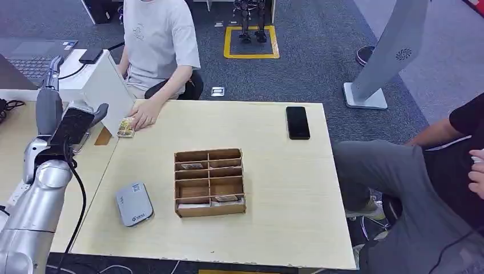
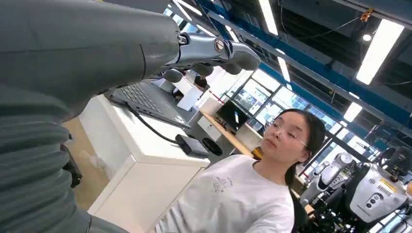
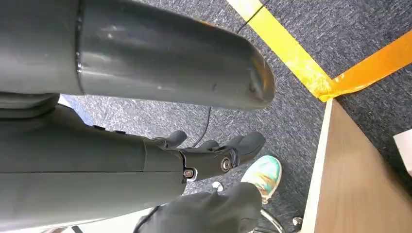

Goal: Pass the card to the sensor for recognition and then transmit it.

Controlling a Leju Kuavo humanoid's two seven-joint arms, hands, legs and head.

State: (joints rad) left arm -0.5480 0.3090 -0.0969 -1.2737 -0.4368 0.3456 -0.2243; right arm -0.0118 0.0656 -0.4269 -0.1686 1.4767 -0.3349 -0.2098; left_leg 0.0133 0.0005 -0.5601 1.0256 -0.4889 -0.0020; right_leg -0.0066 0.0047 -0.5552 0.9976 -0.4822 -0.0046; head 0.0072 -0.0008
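Silver and bulky, the robot's left arm is rising along the left edge of the head view, and its left hand [image 1: 80,123] is hovering raised above the seam between the two tables, near the far left corner of the main table [image 1: 285,228]. From the left wrist view the fingers [image 2: 214,48] are lying loosely spread with nothing between them, so that hand is holding nothing. Hanging beside the table, the right hand [image 3: 214,162] is pointing at the carpet, its fingers lightly curled and apart, also empty.

Further in, a grey card reader [image 1: 134,204] is lying flat near the table's front left, well apart from any card. Just beside it to the right, a wooden compartment organizer [image 1: 210,182] is sitting mid-table, with what appear to be a few cards lying in some of its slots. Beyond that, a black phone [image 1: 298,122] is resting near the far edge.

Farthest off, a seated person's hand [image 1: 144,114] is resting on a small card [image 1: 125,127] at the far left corner, just beside the robot's raised hand.

Judging by this, the card seems to have reached the person, so the handover looks complete or nearly so; whether the sensor reading was made cannot be told.
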